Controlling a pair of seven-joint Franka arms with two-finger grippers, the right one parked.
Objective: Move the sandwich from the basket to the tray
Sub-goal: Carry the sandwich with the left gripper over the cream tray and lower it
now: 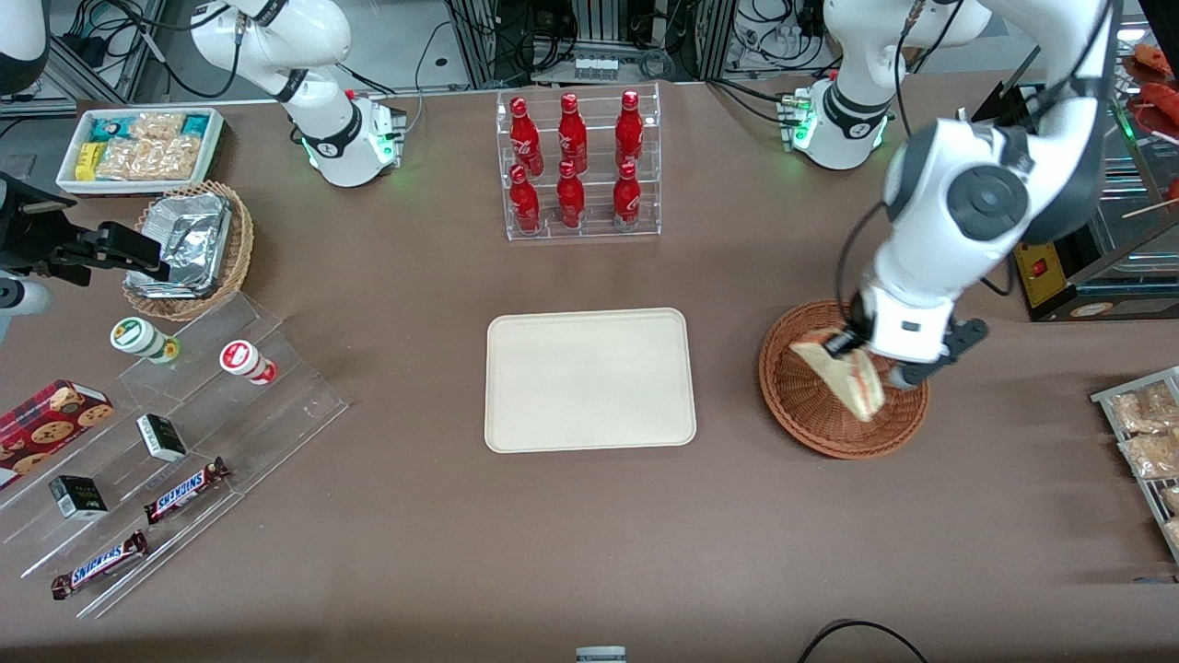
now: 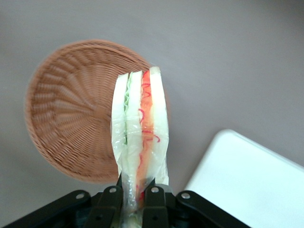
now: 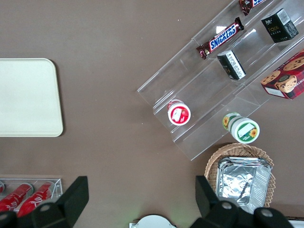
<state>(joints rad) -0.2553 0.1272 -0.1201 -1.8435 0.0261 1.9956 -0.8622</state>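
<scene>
The sandwich [image 1: 846, 373] is a pale wedge in clear wrap with orange-red and green layers. My left gripper [image 1: 870, 364] is shut on it and holds it lifted above the reddish-brown wicker basket [image 1: 803, 405], which holds nothing else. In the left wrist view the sandwich [image 2: 140, 128] sticks out from between the two black fingers [image 2: 153, 199], with the basket [image 2: 71, 123] below it. The cream-beige tray [image 1: 589, 379] lies bare at the table's middle, beside the basket toward the parked arm's end; its corner shows in the left wrist view [image 2: 251, 180].
A clear rack of red bottles [image 1: 578, 166] stands farther from the camera than the tray. A clear stepped stand with snacks [image 1: 157, 460], a light wicker basket with foil [image 1: 189, 247] and a white snack tray [image 1: 138, 147] lie toward the parked arm's end. A wire rack of packets [image 1: 1147, 442] sits at the working arm's end.
</scene>
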